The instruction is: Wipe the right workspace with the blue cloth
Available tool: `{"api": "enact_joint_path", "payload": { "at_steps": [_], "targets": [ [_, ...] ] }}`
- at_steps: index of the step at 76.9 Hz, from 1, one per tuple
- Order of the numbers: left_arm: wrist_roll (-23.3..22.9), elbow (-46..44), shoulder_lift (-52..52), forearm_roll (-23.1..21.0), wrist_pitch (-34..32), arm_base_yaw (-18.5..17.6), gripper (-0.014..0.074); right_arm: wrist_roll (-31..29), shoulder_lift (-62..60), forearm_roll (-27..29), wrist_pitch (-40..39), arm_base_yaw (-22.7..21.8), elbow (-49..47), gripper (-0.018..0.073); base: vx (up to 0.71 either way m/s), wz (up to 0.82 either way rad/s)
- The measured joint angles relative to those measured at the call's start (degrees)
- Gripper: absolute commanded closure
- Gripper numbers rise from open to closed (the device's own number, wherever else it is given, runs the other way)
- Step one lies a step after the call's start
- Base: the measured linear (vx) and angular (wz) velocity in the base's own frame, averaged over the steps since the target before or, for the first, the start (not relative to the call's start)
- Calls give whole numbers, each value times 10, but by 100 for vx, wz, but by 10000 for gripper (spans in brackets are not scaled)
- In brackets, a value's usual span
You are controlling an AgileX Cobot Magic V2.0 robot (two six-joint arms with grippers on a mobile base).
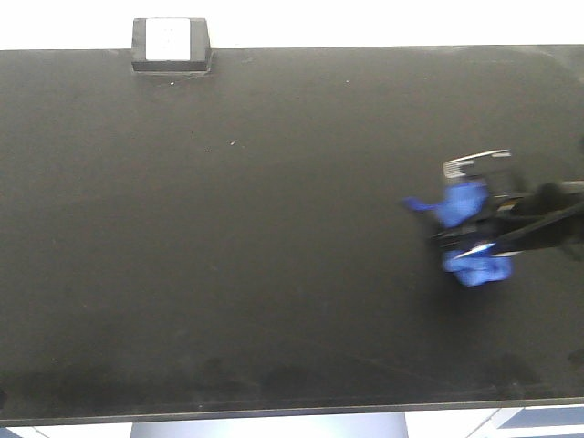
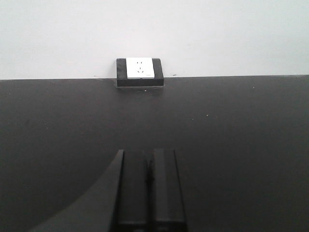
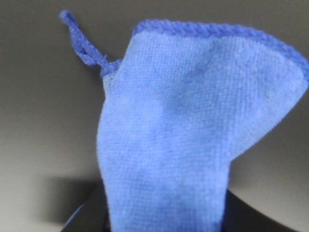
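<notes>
A wide matte black tabletop (image 1: 274, 228) fills the front-facing view, seen from above. Its one fixture, a small black socket box (image 1: 171, 45) with a white face, sits at the far edge against a white wall (image 2: 154, 29), and serves here as the landmark.

The blue cloth (image 1: 467, 203) lies well away from the socket box, far to its right and nearer the front edge. It is bunched, showing as two bright blue lumps with a thin tail-like corner pointing back toward the box's side of the tabletop. The right claw (image 1: 474, 233) reaches in from the right edge, its dark body crossing between the two lumps, clamped on the cloth. In the right wrist view, the cloth (image 3: 193, 125) fills most of the frame as a soft fold with a stitched hem, rising from between the dark fingers (image 3: 89, 215) at the bottom edge, its thin tail curling up at the upper left.

In the left wrist view, the left claw (image 2: 149, 193) points straight toward the socket box (image 2: 140, 72), well short of it, over bare black surface. Its two dark fingers (image 2: 164, 188) sit pressed together, holding nothing. The box's white face shows small socket holes.
</notes>
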Motion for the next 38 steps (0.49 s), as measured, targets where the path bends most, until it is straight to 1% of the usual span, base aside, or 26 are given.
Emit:
{"api": "enact_joint_path", "payload": {
  "at_steps": [3, 6, 9, 12, 17, 20, 21, 22, 25, 26, 27, 31, 38],
  "targets": [
    [0, 0, 0, 0, 0, 0, 603, -1, 0, 12, 0, -10, 1, 567, 0, 0],
    [0, 0, 0, 0, 0, 0, 603, -3, 0, 23, -1, -10, 1, 567, 0, 0],
    [0, 0, 0, 0, 0, 0, 603, -6, 0, 31, -1, -3, 1, 567, 0, 0],
    [0, 0, 0, 0, 0, 0, 603, -9, 0, 36, -1, 14, 1, 567, 0, 0],
    [0, 0, 0, 0, 0, 0, 603, -11, 0, 41, -1, 49, 1, 567, 0, 0],
    [0, 0, 0, 0, 0, 0, 603, -12, 0, 43, -1, 82, 1, 567, 0, 0],
    [0, 0, 0, 0, 0, 0, 603, -12, 0, 44, -1, 99, 1, 567, 0, 0],
    [0, 0, 0, 0, 0, 0, 603, -13, 0, 44, -1, 99, 1, 567, 0, 0],
    [0, 0, 0, 0, 0, 0, 603, -13, 0, 45, -1, 136, 1, 567, 0, 0],
    [0, 0, 0, 0, 0, 0, 603, -13, 0, 46, -1, 142, 1, 567, 0, 0],
    [0, 0, 0, 0, 0, 0, 603, -13, 0, 46, -3, 160, 1, 567, 0, 0],
    [0, 0, 0, 0, 0, 0, 603, -12, 0, 46, -6, 200, 1, 567, 0, 0],
    [0, 0, 0, 0, 0, 0, 603, -12, 0, 47, -10, 254, 1, 567, 0, 0]
  ]
}}
